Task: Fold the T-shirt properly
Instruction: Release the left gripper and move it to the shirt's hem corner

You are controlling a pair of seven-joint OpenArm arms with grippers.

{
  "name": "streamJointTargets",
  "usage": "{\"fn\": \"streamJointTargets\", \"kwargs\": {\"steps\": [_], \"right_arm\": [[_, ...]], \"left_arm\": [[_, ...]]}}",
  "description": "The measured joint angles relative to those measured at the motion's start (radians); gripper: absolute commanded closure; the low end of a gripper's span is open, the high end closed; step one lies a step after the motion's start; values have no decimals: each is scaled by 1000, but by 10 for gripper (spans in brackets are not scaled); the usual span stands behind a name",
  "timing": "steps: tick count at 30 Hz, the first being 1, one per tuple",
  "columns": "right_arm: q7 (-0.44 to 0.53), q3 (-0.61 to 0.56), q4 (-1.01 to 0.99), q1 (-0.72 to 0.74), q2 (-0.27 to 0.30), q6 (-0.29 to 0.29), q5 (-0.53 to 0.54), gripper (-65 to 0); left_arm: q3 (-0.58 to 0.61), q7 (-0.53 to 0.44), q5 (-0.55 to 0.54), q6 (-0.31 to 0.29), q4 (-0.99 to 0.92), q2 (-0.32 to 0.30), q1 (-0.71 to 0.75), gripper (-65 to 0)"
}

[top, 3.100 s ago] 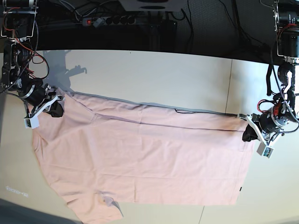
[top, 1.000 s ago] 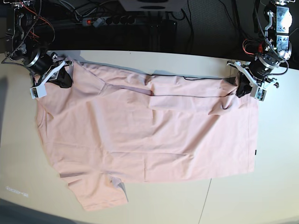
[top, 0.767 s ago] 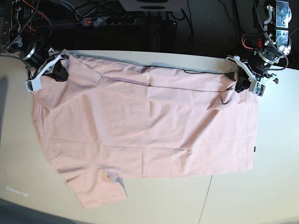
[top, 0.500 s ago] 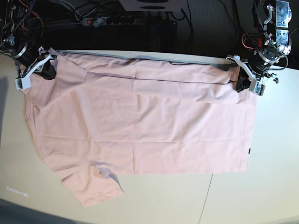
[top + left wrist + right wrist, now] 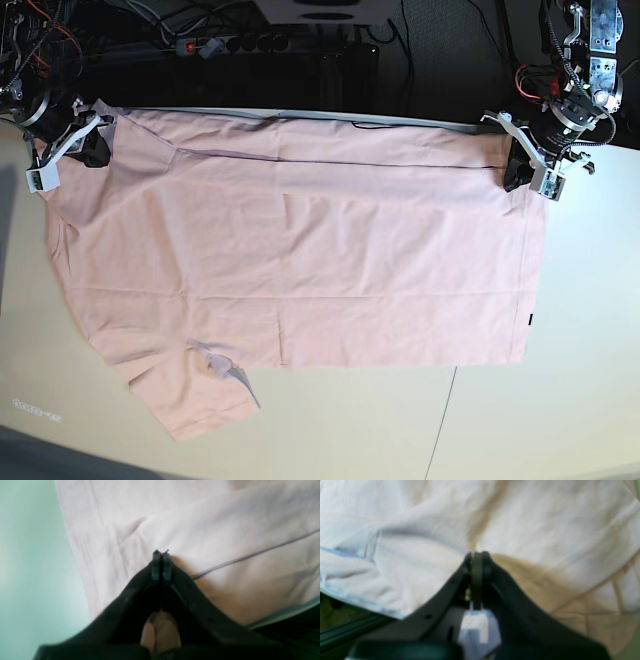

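My left gripper (image 5: 522,172) has its jaws pressed together on a corner of the T-shirt (image 5: 300,260) at the far edge of the table (image 5: 560,400); in the left wrist view the two fingertips (image 5: 160,562) meet with pink cloth bunched behind them and a dark seam line running off to one side. My right gripper (image 5: 88,146) is likewise clamped tight on the opposite far corner, and in the right wrist view its black fingers (image 5: 477,565) pinch a fold of the pale fabric. The T-shirt lies spread flat across the cream tabletop, plain pink side up, its far edge pulled into a nearly straight line between my two grippers. One short sleeve (image 5: 205,400) juts out at the near side. A power strip (image 5: 235,43) sits beyond the table.
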Motion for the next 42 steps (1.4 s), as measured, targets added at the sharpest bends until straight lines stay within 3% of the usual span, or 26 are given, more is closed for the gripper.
{"fn": "streamJointTargets", "kwargs": {"steps": [1, 4, 6, 10, 15, 21, 25, 27, 30, 32, 42], "right_arm": [[0, 0, -1, 0, 0, 0, 3, 0], [0, 0, -2, 0, 0, 0, 3, 0], [0, 0, -2, 0, 0, 0, 3, 0], [0, 0, -2, 0, 0, 0, 5, 0], [0, 0, -2, 0, 0, 0, 6, 0], [-1, 0, -2, 0, 0, 0, 7, 0], [0, 0, -2, 0, 0, 0, 6, 0], [0, 0, -2, 0, 1, 0, 10, 0], [0, 0, -2, 0, 2, 0, 7, 0], [0, 1, -2, 0, 3, 0, -1, 0], [-3, 1, -2, 1, 3, 0, -1, 0]], "left_arm": [[1, 13, 3, 1, 4, 0, -11, -19], [6, 71, 21, 8, 23, 3, -53, -165], [6, 114, 32, 11, 44, 2, -75, -197], [12, 226, 31, 14, 97, -6, -116, -197], [10, 257, -30, 15, 138, -71, -127, -197], [-94, 231, -116, 15, 158, -78, -130, -198], [-137, 224, -164, 15, 127, -89, -211, -199], [-137, 224, -211, 15, 68, -104, -280, -208], [-136, 223, -250, 14, -76, -107, -403, -311], [-136, 231, -306, 14, -200, -107, -491, -347], [55, 238, -409, -67, -941, -101, -943, -347]]}}
